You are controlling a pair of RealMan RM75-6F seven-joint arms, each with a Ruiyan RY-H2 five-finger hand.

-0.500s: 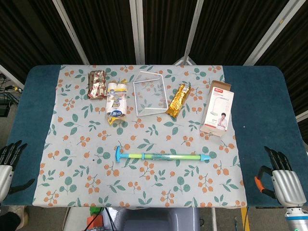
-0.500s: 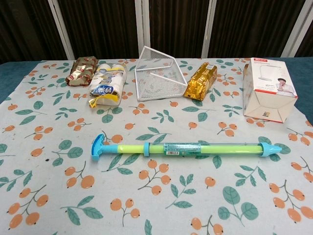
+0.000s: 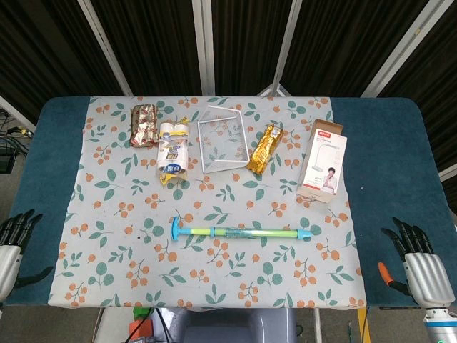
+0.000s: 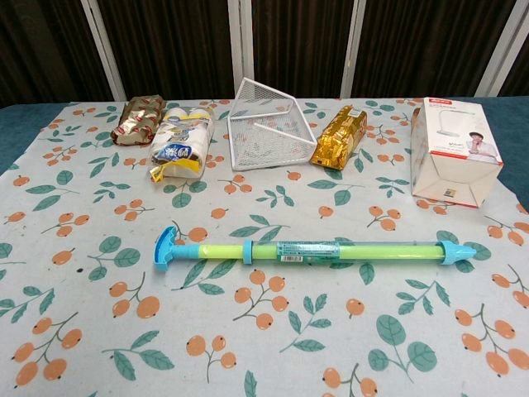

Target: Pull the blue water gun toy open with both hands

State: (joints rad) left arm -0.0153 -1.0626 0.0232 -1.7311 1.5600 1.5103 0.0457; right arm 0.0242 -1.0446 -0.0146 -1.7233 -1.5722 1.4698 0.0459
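Observation:
The blue water gun toy (image 3: 241,232) lies flat on the flowered cloth near the table's front, a long green tube with a blue T-handle at its left end and a blue nozzle at its right; the chest view shows the toy (image 4: 314,251) across the middle. My left hand (image 3: 11,246) hangs off the table's front left corner, fingers apart, holding nothing. My right hand (image 3: 418,261) is off the front right corner, fingers spread and empty. Both hands are far from the toy. Neither hand shows in the chest view.
Along the back of the cloth stand a foil snack pack (image 3: 144,123), a roll pack (image 3: 173,150), a white wire basket (image 3: 221,138), a gold bag (image 3: 264,148) and a white lamp box (image 3: 323,161). The blue table edge (image 3: 400,179) frames the cloth.
Both hands have stayed near the bottom corners of the head view. The toy and other objects have not moved.

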